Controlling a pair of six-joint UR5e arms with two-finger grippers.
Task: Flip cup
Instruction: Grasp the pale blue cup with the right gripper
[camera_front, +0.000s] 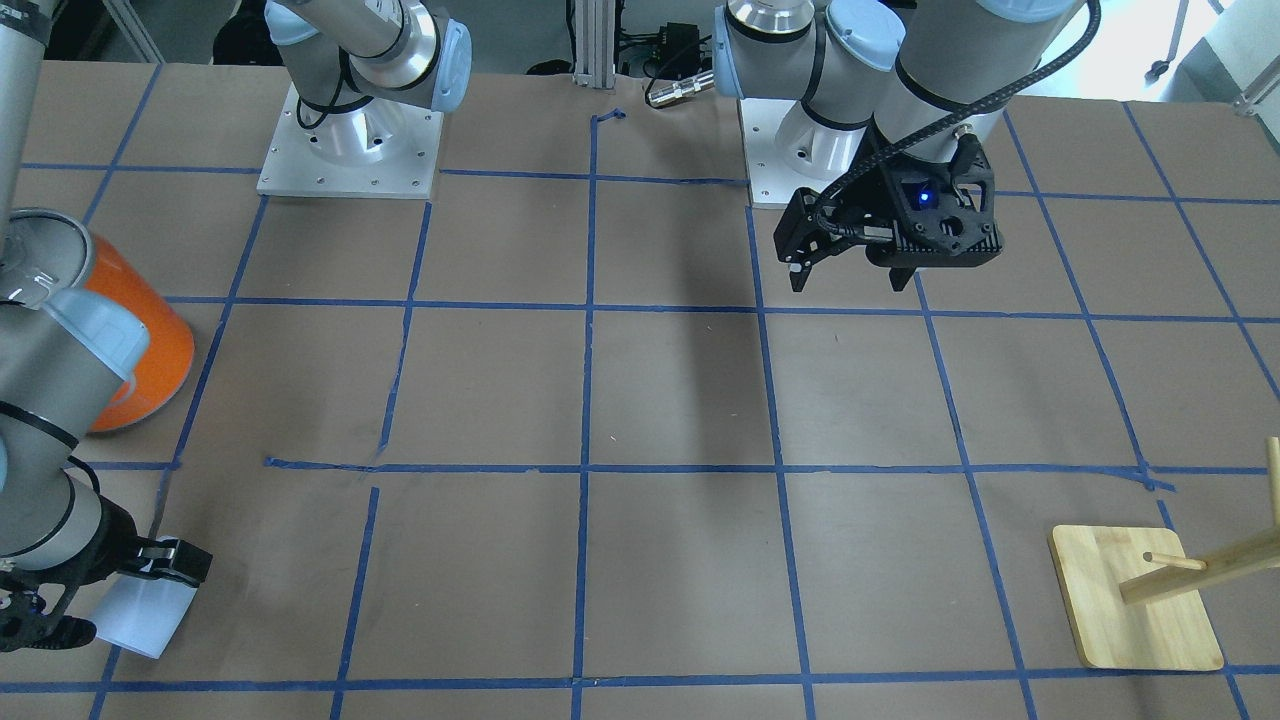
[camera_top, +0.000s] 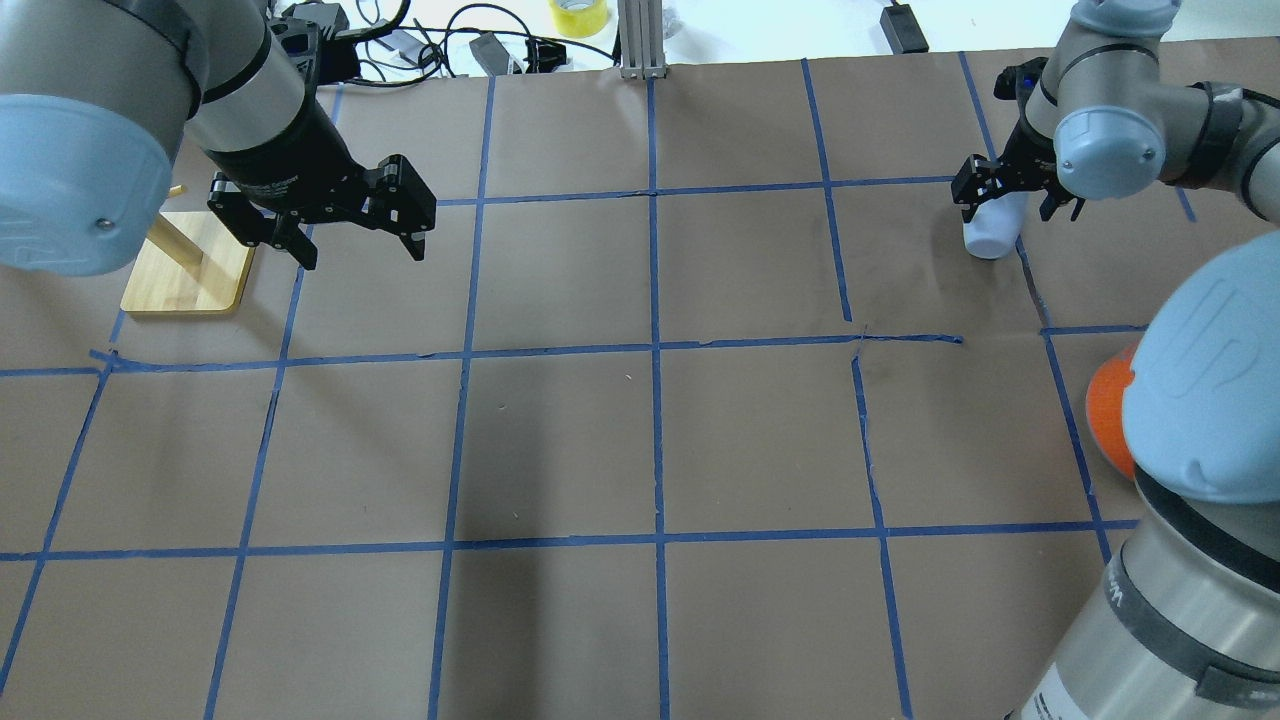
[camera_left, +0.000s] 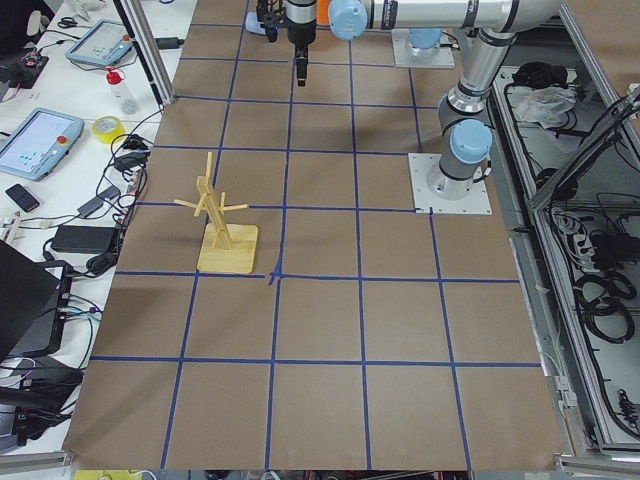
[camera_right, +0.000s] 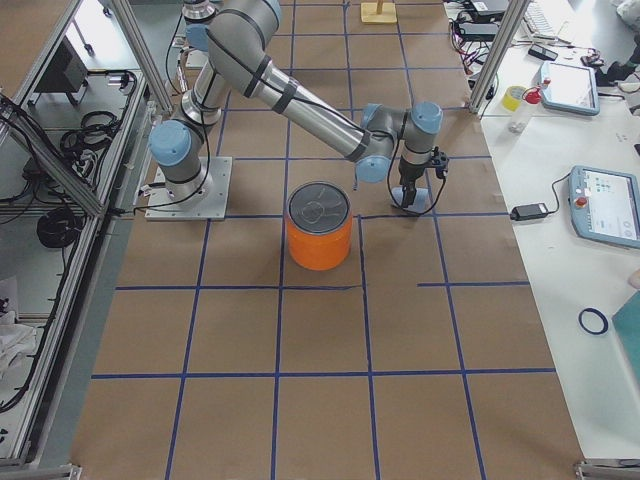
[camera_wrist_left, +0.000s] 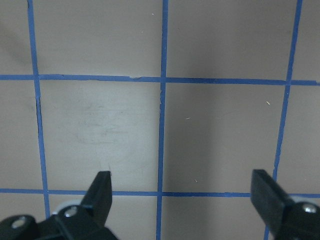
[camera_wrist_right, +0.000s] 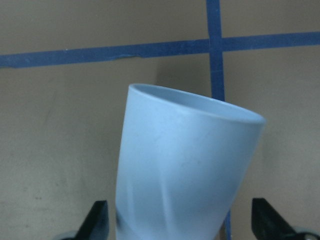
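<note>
The pale blue-white cup sits tilted between the fingers of my right gripper, its rim partly facing the wrist camera. The jaws are open: a gap with blue tape shows between the cup and the right finger. From overhead, the cup is at the far right of the table under the right gripper. It also shows in the front view below the gripper. My left gripper hangs open and empty above the table at the far left, also seen in the front view.
A large orange can with a silver top stands near the right arm, between the cup and the robot. A wooden peg rack on a square base stands at the far left. Blue tape lines grid the brown table.
</note>
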